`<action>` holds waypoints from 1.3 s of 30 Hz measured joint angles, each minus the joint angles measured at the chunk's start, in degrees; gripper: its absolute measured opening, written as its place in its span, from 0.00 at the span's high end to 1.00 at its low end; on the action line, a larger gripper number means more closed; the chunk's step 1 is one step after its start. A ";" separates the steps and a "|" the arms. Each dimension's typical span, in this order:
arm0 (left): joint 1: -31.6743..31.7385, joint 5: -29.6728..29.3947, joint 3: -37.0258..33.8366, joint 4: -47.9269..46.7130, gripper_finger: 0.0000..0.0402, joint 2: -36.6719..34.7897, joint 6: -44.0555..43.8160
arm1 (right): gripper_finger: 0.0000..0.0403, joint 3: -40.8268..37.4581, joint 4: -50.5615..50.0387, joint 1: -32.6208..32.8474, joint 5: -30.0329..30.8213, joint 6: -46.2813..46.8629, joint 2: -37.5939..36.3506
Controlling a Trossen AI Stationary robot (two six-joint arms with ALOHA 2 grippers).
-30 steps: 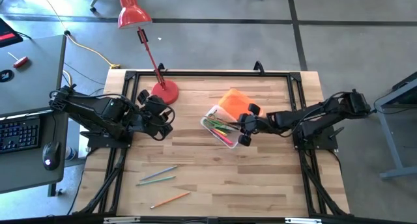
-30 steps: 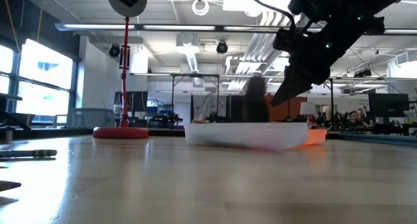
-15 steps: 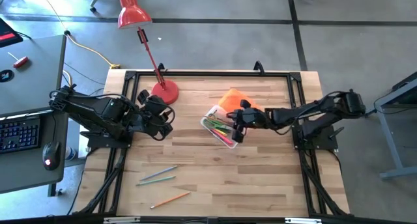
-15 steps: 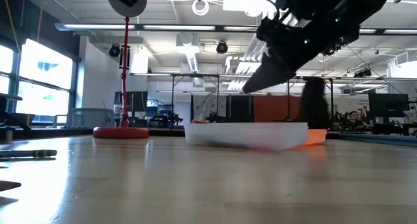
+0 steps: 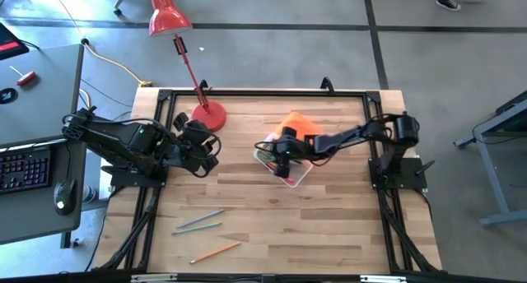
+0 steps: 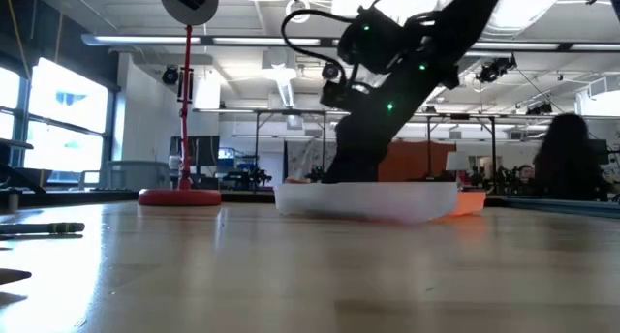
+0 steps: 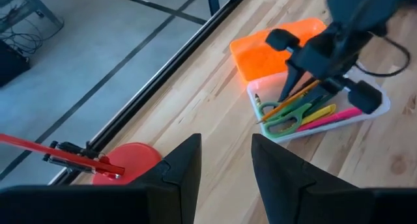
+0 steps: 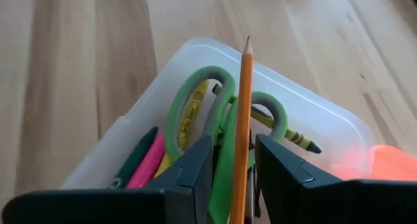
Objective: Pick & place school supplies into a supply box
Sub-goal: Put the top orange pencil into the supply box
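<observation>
Wooden bench (image 5: 329,225): right gripper (image 8: 233,168) fingers were parted around an orange pencil (image 8: 242,120) in the supply box (image 5: 298,174); left askew, it might overhang the rim. Left gripper (image 7: 225,160) waited parted, empty.

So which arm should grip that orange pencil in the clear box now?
The right. Its gripper is already over the clear box, part open around the orange pencil, above the scissors inside. The left gripper sits open near the lamp base, holding nothing.

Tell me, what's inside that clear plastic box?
Inside the clear plastic box: green-handled scissors, pink marker, yellow pencil, and an orange pencil between the right gripper's open fingers. Anything beneath them is covered.
</observation>
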 joint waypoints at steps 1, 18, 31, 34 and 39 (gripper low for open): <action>0.00 0.14 0.00 -0.01 0.59 0.01 0.24 | 0.76 1.18 -1.48 -0.20 0.03 -0.16 0.63; 0.00 -0.10 0.00 -0.07 0.59 0.01 1.72 | 0.88 4.60 -4.66 -3.41 -4.37 -0.25 2.77; 0.00 -1.19 0.00 -0.02 0.59 0.00 3.20 | 0.97 4.60 -4.64 -4.19 -8.56 0.00 2.75; 0.00 -1.69 0.00 -0.02 0.59 -0.01 3.21 | 0.98 4.60 -4.73 -3.95 -8.07 -0.02 2.75; 0.00 -1.79 0.00 -0.02 0.59 0.01 3.20 | 0.99 4.62 -6.07 -2.33 -8.72 -0.24 2.70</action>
